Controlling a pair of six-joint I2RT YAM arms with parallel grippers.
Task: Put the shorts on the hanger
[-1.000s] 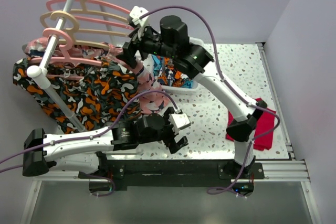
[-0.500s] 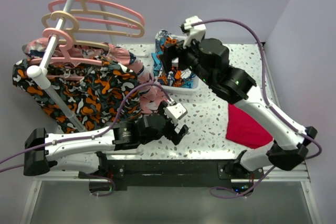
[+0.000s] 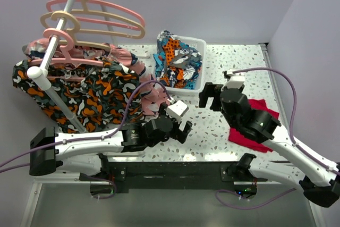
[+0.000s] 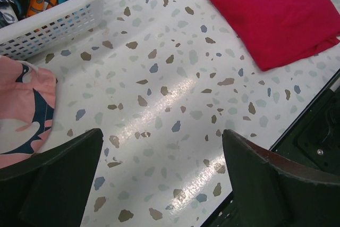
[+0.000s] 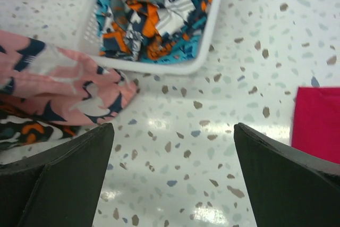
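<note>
1. The left gripper (image 4: 159, 182) hangs low over the table (image 4: 175, 94), jaws wide and empty, with an edge of the shorts (image 4: 21, 110) just beside its left finger
2. The right gripper (image 5: 172, 179) is likewise spread wide, holding nothing, near the shorts but apart from them
3. The shorts are soft and rumpled, salmon-pink with a navy and white leaf print, trailing from the rail (image 3: 53, 51) side onto the table
4. I cannot tell whether they sit on the tan hanger (image 3: 114, 29); if not, the next move is probably a fresh waistband grasp
</note>
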